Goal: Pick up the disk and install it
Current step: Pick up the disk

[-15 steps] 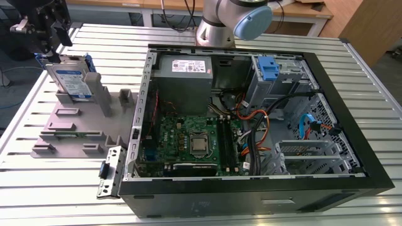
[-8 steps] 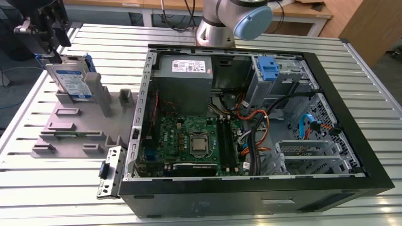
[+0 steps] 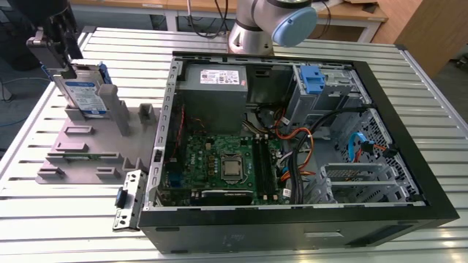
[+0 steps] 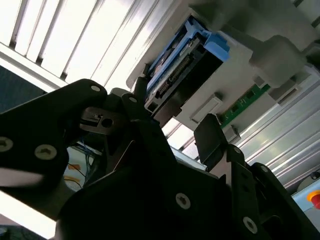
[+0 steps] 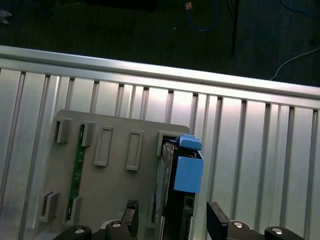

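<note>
Silver metal with a blue plastic frame, the disk (image 3: 87, 94) stands upright on edge in a slot at the far end of a grey plastic holder (image 3: 87, 149), in the upper left of the exterior view. Its white-and-blue label faces the camera there.

The claw (image 3: 64, 68) hangs directly over the disk's top edge at the upper left of that frame. In both wrist views its two black fingers (image 5: 131, 214) are spread apart, one on each side of the disk, and a gap shows between each finger and the drive. It pinches nothing. In the first wrist view the blue end of the frame sticks out past the fingers, and a thin green circuit strip (image 5: 77, 165) sits in another slot of the holder, well apart from the disk.

The holder lies on a table of ribbed aluminium slats (image 3: 44, 224). Just beside it, filling the centre and right of the exterior view, an open black computer case (image 3: 413, 175) lies on its side. Inside are a green motherboard (image 3: 219, 159), a grey power-supply box (image 3: 216, 82) at the upper middle, and a blue clip (image 3: 313, 79) to the box's right. The base of the robot arm (image 3: 274, 22) rises at the top centre, behind the case.
</note>
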### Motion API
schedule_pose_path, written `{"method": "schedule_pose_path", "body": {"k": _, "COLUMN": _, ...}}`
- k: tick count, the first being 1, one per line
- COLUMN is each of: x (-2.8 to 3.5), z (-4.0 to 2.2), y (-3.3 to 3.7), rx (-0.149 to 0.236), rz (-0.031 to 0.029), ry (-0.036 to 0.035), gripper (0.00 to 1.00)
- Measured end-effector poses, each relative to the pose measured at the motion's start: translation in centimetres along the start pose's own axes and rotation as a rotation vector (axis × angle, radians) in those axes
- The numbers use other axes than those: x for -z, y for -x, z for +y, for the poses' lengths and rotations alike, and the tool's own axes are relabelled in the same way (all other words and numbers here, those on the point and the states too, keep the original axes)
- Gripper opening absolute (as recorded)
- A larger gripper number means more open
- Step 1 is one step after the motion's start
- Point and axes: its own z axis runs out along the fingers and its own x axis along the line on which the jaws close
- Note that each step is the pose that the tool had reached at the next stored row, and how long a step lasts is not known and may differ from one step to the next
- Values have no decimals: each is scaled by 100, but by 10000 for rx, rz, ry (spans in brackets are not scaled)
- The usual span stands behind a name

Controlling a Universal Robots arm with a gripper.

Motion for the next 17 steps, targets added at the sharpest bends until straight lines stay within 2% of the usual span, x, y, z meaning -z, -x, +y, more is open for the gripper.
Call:
{"method": "schedule_pose_path", "body": {"k": 3, "x": -33, "z": -1, "y": -1, "rx": 365, "rz": 19, "ry": -7, "gripper": 65}}
{"method": "schedule_pose_path", "body": {"k": 8, "x": -35, "z": -1, "y": -1, "rx": 423, "rz": 22, "ry": -11, "gripper": 65}}
{"method": "schedule_pose_path", "body": {"k": 9, "x": -40, "z": -2, "y": -1, "rx": 393, "rz": 20, "ry": -17, "gripper": 65}}
{"method": "schedule_pose_path", "body": {"k": 13, "x": -61, "z": -1, "y": -1, "rx": -188, "rz": -3, "ry": -32, "gripper": 65}}
{"method": "schedule_pose_path", "body": {"k": 17, "x": -106, "z": 2, "y": -1, "rx": -244, "rz": -6, "ry": -58, "gripper": 65}}
